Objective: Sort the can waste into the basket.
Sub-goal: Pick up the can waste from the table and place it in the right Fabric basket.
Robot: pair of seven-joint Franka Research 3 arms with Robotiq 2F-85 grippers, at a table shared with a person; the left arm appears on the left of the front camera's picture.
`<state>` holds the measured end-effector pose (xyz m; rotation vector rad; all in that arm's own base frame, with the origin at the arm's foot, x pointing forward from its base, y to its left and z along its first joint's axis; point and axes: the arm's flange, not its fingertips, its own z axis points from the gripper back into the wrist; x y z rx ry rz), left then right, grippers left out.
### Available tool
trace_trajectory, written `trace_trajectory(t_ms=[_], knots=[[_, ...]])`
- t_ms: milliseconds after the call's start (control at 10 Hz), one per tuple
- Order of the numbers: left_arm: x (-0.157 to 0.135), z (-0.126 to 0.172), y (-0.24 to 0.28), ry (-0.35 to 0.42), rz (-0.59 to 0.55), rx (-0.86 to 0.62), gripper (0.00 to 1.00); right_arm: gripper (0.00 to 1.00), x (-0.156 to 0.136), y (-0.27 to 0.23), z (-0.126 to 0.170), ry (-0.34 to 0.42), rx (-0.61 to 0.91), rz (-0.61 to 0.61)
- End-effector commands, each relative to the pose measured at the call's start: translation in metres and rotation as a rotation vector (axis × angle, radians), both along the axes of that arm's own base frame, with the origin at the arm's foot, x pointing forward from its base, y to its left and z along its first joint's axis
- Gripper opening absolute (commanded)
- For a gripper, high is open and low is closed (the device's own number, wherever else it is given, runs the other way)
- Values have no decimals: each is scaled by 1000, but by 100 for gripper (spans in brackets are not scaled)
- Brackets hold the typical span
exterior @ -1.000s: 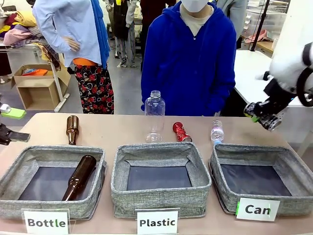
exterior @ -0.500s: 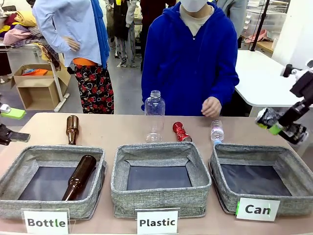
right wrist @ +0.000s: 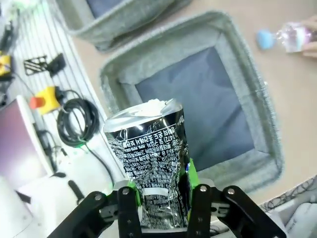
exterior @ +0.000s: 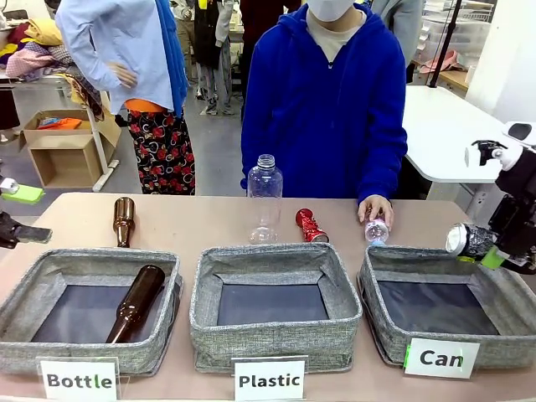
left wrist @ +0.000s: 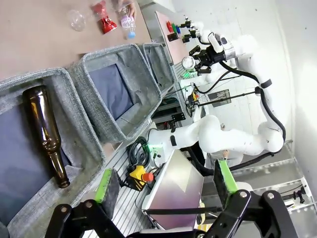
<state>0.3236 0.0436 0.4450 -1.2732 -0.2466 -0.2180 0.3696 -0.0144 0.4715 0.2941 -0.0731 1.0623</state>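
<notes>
My left gripper (left wrist: 164,179) sits high by the table's (exterior: 193,222) left edge, fingers spread wide w/ nothing between. Red can (exterior: 310,224) lies near the table's far edge, just behind the far right corner of the Plastic basket (exterior: 276,339). The person's hand (exterior: 374,205) rests on the small clear bottle (exterior: 376,229) by the far edge. Can basket (exterior: 394,335) sits at the table's near right corner. My right gripper (exterior: 486,251) reaches in from the right, wrist turned so the fingers point down, clamped on the black can (exterior: 465,240), which is held above the basket's right rim. Vs 1 s ago: my right arm has come forward and slightly up from behind the basket to over its rim, and the person's hand has come down to the bottle.
</notes>
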Motion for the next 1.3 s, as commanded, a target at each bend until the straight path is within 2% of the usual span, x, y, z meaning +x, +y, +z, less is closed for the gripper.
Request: trace_trajectory(t_ms=[0,200,300,400,1000,1200], knots=[[-3,-1,1,-3,-9,-6,100,0,3,-5,-5,-54,21,2],[-3,-1,1,-3,-9,-6,100,0,4,-2,-7,-56,23,11],[-3,-1,1,-3,-9,-6,100,86,4,-3,-8,-66,27,29],[-3,-1,1,-3,-9,-6,100,99,3,-4,-8,-77,28,31],[-3,-1,1,-3,-9,-6,100,100,7,-16,-14,-27,99,-92],[-3,-1,1,-3,-9,-6,100,100,4,-30,-11,79,275,-169]])
